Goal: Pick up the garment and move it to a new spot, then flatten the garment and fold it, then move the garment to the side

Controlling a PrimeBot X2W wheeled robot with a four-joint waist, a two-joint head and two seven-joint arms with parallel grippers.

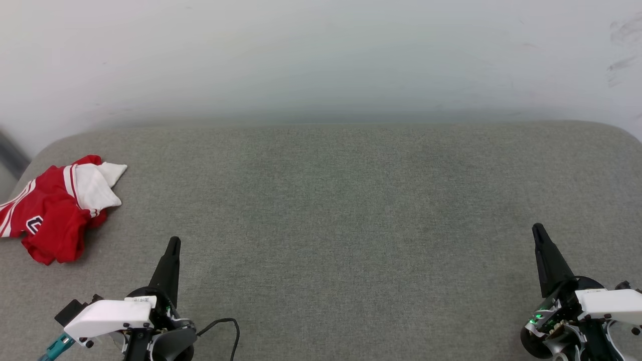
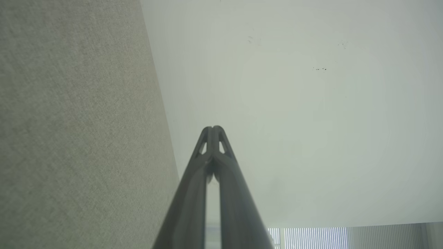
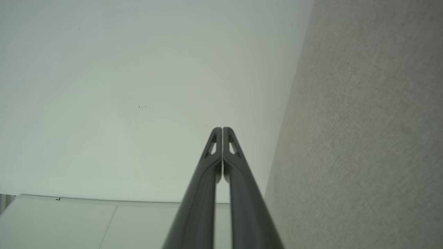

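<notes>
The garment (image 1: pixel 55 213), red with white sleeves and striped trim, lies crumpled at the far left edge of the grey padded surface (image 1: pixel 341 200). My left gripper (image 1: pixel 173 242) hovers high at the lower left, shut and empty, a short way right of and nearer than the garment. At the lower right my right gripper (image 1: pixel 536 228) is also shut with nothing in it, far from the garment. In the left wrist view the left gripper (image 2: pixel 213 128) has its tips together, pointing at the wall. The right gripper (image 3: pixel 222 129) looks the same in the right wrist view.
A white wall (image 1: pixel 321 55) rises just behind the grey surface. The surface's rounded corners show at the back left and back right. A black cable (image 1: pixel 225 323) loops beside my left wrist.
</notes>
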